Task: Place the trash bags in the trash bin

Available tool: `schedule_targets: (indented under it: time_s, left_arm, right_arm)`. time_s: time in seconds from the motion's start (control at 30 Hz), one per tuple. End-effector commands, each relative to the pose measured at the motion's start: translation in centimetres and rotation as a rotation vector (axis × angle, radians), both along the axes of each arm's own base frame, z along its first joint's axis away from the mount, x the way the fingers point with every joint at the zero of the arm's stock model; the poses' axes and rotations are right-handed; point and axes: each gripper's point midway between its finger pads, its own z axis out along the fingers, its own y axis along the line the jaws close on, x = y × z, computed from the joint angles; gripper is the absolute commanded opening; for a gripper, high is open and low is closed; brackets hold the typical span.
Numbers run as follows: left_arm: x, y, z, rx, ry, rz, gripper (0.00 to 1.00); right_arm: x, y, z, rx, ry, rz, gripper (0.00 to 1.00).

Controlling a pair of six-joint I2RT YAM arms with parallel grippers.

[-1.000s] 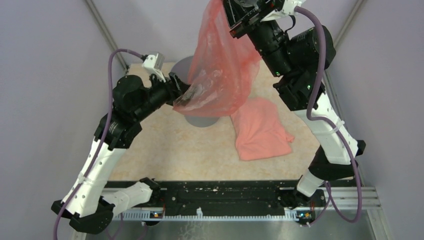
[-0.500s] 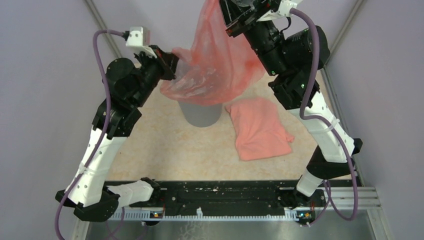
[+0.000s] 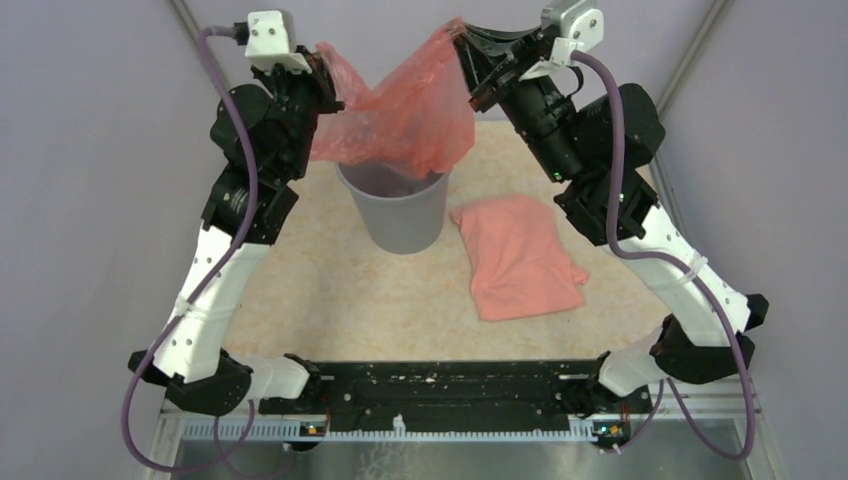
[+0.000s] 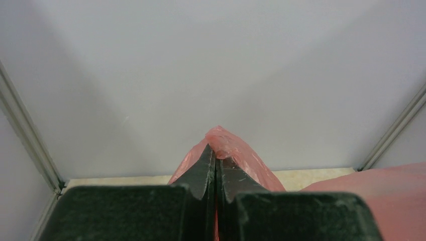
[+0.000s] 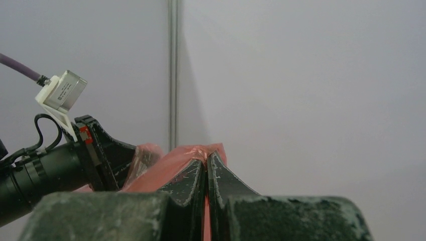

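A translucent orange-red trash bag hangs stretched between both grippers, above the grey trash bin at mid table. Its lower part hangs above the bin's mouth. My left gripper is shut on the bag's left edge; the film bunches past the closed tips. My right gripper is shut on the bag's right top corner, with film pinched at the tips. The left arm shows in the right wrist view. A second trash bag, salmon pink, lies crumpled flat on the table right of the bin.
The beige tabletop is ringed by grey walls with metal corner posts. The black base rail runs along the near edge.
My left gripper closed on the bag's edge and rose up and back. The right gripper came down. The bag now spreads wide over the bin, whose rim has come into view.
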Motion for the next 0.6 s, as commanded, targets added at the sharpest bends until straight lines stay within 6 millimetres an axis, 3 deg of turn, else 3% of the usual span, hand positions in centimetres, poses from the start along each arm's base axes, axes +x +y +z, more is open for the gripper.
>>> schedule_targets:
  time_s: [0.0,0.17,0.37,0.47,0.57]
  left_arm:
    - [0.8,0.0,1.2,0.023,-0.025,0.026,0.00]
    - [2.6,-1.8,-2.3,0.076,0.061,-0.017,0.00]
    - [4.5,-2.7,-5.1,0.101,0.133,-0.016,0.00]
    - [5.9,-2.8,-6.6,0.103,0.181,-0.017,0.00]
    - [7.0,-3.1,-8.3,0.107,0.232,-0.022,0.00]
  right_arm:
    - [1.0,-2.1,-1.2,0.013,0.070,-0.113,0.00]
    - [3.5,-2.7,-6.4,-0.061,0.168,-0.241,0.00]
    - [8.7,-5.0,-12.3,-0.080,0.375,-0.231,0.00]
    - [9.9,-4.4,-14.5,-0.110,0.455,-0.187,0.00]
    - [10.0,-3.5,-15.4,-0.141,0.495,-0.152,0.00]
